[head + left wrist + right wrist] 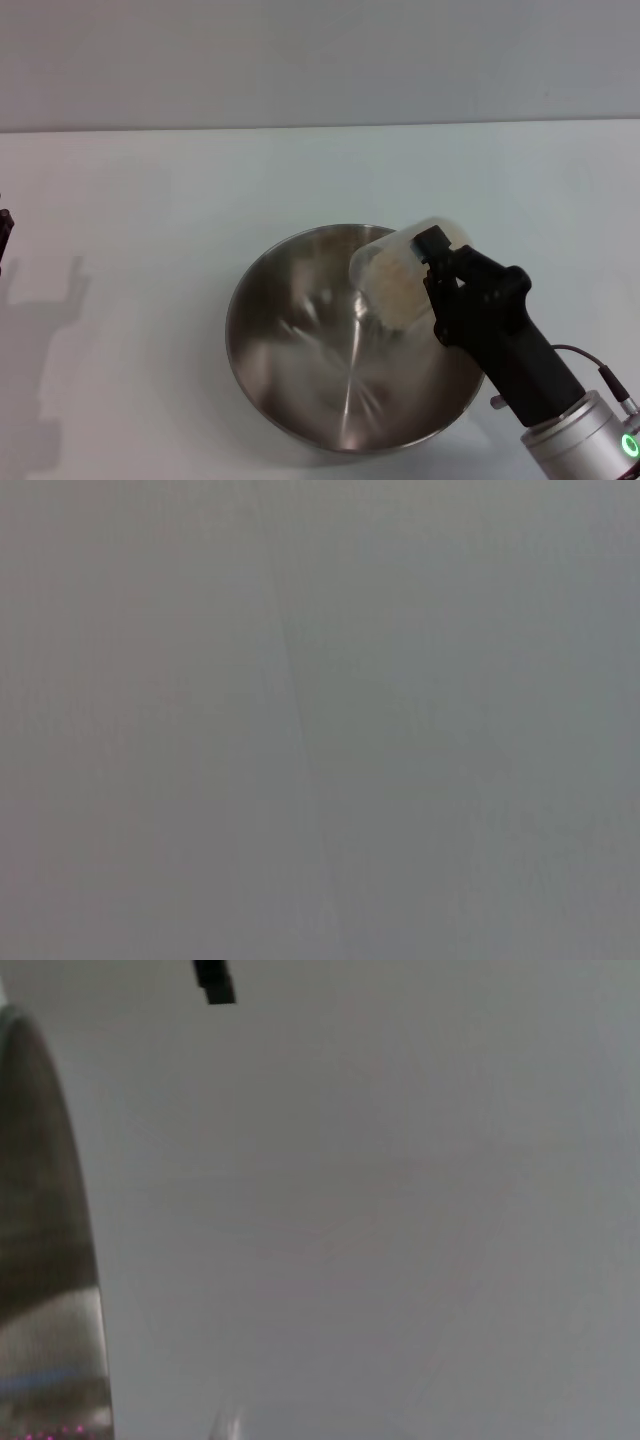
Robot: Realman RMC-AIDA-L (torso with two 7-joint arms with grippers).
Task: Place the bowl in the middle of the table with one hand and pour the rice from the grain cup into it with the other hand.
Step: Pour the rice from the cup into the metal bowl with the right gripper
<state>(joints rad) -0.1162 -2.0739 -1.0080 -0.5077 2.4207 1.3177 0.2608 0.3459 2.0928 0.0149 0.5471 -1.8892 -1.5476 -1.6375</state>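
Tilting grain cup (400, 275) in right claw (432, 262) above bowl (300, 340)

The right gripper (436, 262) holds the grain cup (405, 270), with rice (398, 283) inside, tipped over the bowl (300, 340) at its 2 o'clock rim.

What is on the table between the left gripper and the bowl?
Nothing: in the head view, the table is bare between the left gripper at the left edge and the bowl, apart from a faint shadow.
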